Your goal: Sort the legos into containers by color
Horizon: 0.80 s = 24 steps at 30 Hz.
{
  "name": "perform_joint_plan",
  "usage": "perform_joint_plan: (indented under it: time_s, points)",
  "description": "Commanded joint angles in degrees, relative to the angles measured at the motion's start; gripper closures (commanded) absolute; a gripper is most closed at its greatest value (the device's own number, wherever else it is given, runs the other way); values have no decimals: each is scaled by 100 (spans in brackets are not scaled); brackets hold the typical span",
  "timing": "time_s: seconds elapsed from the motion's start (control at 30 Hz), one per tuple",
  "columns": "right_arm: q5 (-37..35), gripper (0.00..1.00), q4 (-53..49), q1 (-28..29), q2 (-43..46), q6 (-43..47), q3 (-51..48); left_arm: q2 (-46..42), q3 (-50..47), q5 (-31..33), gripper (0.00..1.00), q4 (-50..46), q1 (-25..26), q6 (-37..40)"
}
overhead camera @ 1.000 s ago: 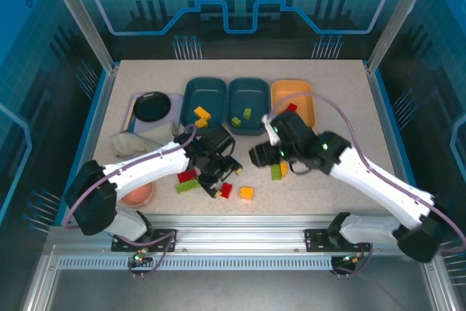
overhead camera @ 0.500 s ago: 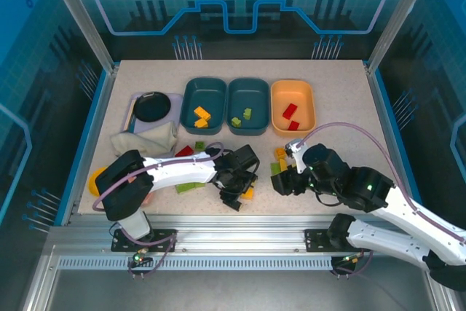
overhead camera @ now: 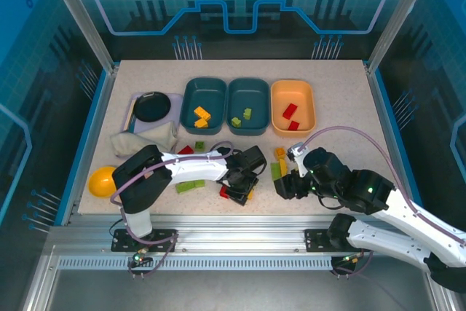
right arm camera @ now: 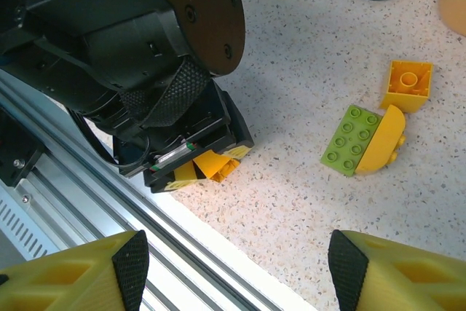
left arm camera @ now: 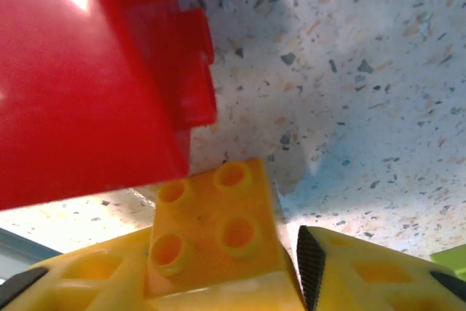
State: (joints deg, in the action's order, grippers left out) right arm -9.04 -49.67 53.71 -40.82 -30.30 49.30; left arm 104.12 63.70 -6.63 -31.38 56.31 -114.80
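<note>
Speckled beige tabletop point(overhead camera: 342, 92) inside a blue-lit enclosure, translucent patterned panels point(overhead camera: 240, 5) and aluminium frame rails point(overhead camera: 240, 225) around

The red lego point(left arm camera: 87, 78) is smooth, shiny plastic that catches the light. The yellow lego point(left arm camera: 218, 231) is smooth plastic too, but a bit less shiny. The table point(left arm camera: 364, 71) looks like matt, speckled stone, and the rail point(right arm camera: 182, 223) along its edge is grooved grey metal.
</note>
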Motion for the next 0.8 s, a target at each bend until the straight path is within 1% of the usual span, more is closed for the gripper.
perform_joint_plan:
  time_s: [0.0, 0.03, 0.1, 0.13, 0.2, 0.27, 0.37, 0.47, 0.67, 0.73, 0.77]
  points:
    - [-84, 31, -8, 68, 39, -80, -61, 57, 176, 152, 62, -237, 38, -691]
    - [-97, 31, 8, 65, 40, -89, -60, 44, 195, 209, 66, -242, 33, -650]
    - [-118, 31, 40, 64, 39, -85, -21, -27, 329, 383, 69, -392, 22, -511]
    - [-141, 31, 53, 56, 39, -82, 21, -72, 419, 496, 72, -503, 0, -374]
    - [-203, 29, 70, 15, 6, -36, 80, -167, 697, 683, 73, -764, -117, 73]
    - [-220, 28, 110, -60, -76, 43, 359, -225, 1084, 827, 73, -1153, -332, 669]
    - [-139, 27, 228, -277, -306, 187, 664, -436, 1558, 1236, 73, -1734, -674, 1581]
    - [113, 28, 468, -562, -598, 303, 894, -655, 1837, 1490, 73, -2068, -1142, 2436]
    - [927, 27, 1130, -1227, -1351, 208, 1102, -691, 2395, 1587, 75, -2450, -2457, 4391]
    - [1254, 27, 1292, -1455, -1701, 62, 1188, -476, 2658, 1480, 75, -2511, -2904, 5075]
    - [1407, 27, 1336, -1541, -1855, -4, 1241, -335, 2769, 1281, 75, -2427, -3101, 5414]
